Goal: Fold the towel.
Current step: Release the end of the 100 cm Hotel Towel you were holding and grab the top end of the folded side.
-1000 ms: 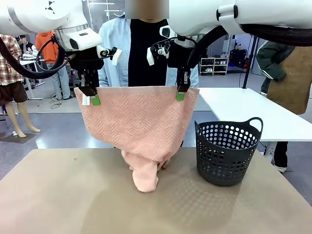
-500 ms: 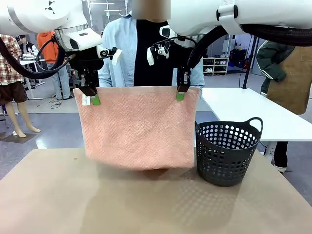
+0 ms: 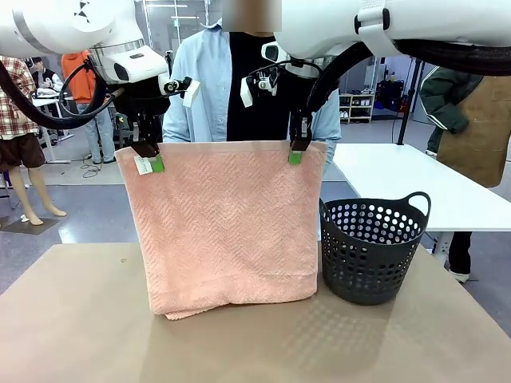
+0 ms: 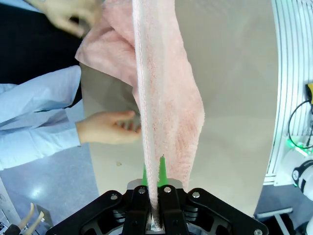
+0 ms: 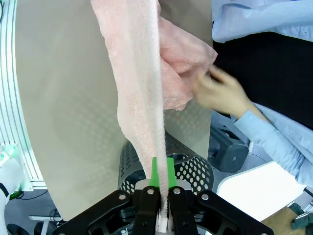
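The salmon-pink towel hangs as a wide sheet between my two grippers, its lower edge resting crumpled on the tan table. My left gripper is shut on the towel's top left corner, beside a small white tag. My right gripper is shut on the top right corner. In the left wrist view the towel drops away from the shut gripper, with the person's hands near its far fold. In the right wrist view the towel runs from the shut gripper, a blurred hand beside it.
A dark perforated basket stands on the table right of the towel, almost touching it. The person stands behind the towel at the far side. A white table lies farther back right.
The towel's bunched lower part has been let down and now hangs full length with its bottom edge on the table. Both grippers stay where they were, still shut on the top corners.
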Available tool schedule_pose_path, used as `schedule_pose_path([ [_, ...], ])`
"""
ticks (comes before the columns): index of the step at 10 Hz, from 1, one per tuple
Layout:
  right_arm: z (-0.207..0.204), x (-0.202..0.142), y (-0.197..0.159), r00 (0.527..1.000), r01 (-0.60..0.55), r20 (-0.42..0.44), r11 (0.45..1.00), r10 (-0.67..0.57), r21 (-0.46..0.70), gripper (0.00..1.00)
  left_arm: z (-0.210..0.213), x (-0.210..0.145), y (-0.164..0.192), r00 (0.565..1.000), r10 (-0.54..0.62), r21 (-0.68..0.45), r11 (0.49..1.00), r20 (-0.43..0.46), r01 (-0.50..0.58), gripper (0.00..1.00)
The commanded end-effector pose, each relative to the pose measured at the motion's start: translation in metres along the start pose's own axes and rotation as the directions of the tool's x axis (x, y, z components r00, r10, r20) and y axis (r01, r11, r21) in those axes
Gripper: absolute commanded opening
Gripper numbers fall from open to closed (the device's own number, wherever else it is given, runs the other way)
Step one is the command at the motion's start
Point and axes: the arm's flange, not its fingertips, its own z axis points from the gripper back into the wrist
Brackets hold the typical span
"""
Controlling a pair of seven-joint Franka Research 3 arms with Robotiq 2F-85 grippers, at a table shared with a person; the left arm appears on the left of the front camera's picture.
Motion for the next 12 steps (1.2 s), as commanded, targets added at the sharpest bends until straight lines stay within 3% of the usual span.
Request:
schedule_pose_path([
  [1,0.0005,-0.0006,-0.0017,1.000,0.002,0.004,1.000,-0.002,-0.008,0.00,0.0011,-0.0017,0.0005,1.000,0.003,0.002,1.000,0.000,-0.003,0.00],
  [12,0.0005,-0.0006,-0.0017,1.000,0.002,0.004,1.000,-0.002,-0.008,0.00,0.0011,-0.0017,0.0005,1.000,0.003,0.002,1.000,0.000,-0.003,0.00],
])
